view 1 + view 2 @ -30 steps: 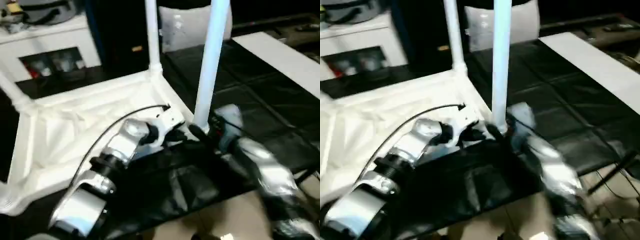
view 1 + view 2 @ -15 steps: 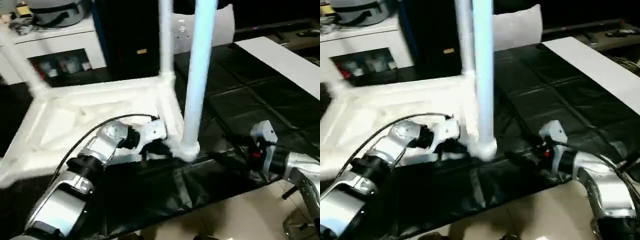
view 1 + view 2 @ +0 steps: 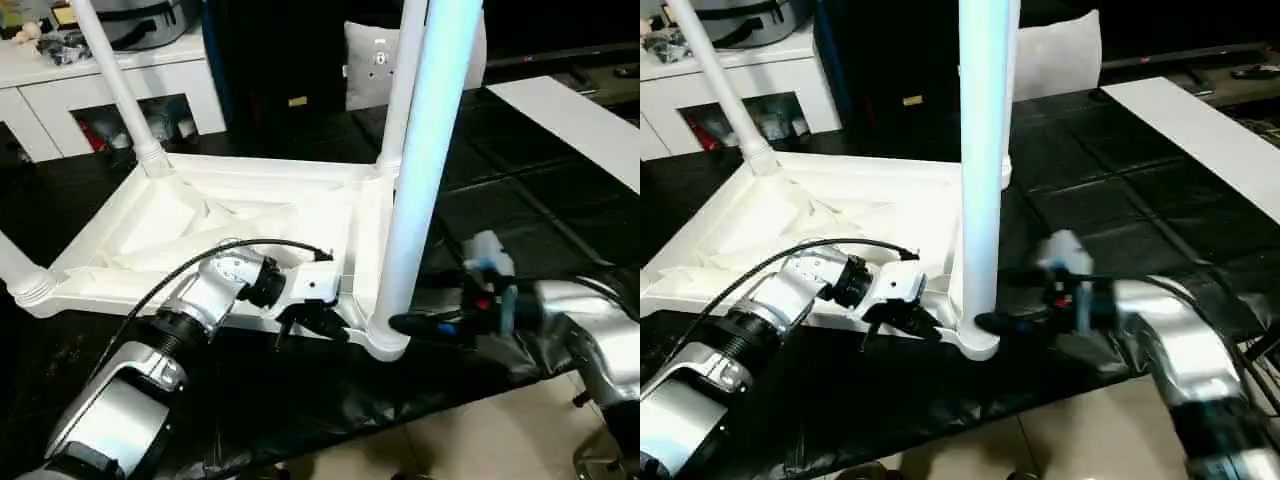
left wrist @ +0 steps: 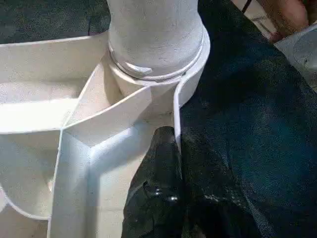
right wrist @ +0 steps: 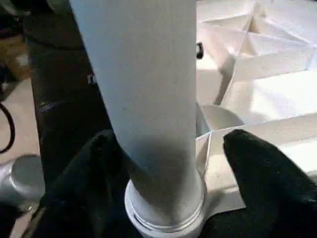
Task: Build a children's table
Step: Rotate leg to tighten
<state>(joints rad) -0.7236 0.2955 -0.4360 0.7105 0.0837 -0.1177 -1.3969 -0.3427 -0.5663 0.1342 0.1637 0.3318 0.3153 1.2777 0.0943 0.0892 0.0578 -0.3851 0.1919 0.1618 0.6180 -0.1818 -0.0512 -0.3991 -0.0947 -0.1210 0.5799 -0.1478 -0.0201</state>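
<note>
Left hand [image 3: 312, 325] clenched on white ribbed plastic tabletop's [image 3: 200, 215] rim; right hand [image 5: 163, 163] released, straddling near white tapered tube leg [image 3: 420, 170]. Close low, keep leg vertical, twist w/ downward push.

The white plastic table top [image 3: 230, 225] lies upside down, its ribbed underside facing up. Legs stand upright in its corner sockets: a thick white tube at the near right corner [image 3: 420, 170], one at the far right [image 3: 400, 90], one at the far left [image 3: 110, 85]. A near-left leg [image 3: 15, 270] seems seated too, though mostly cut off.
</note>
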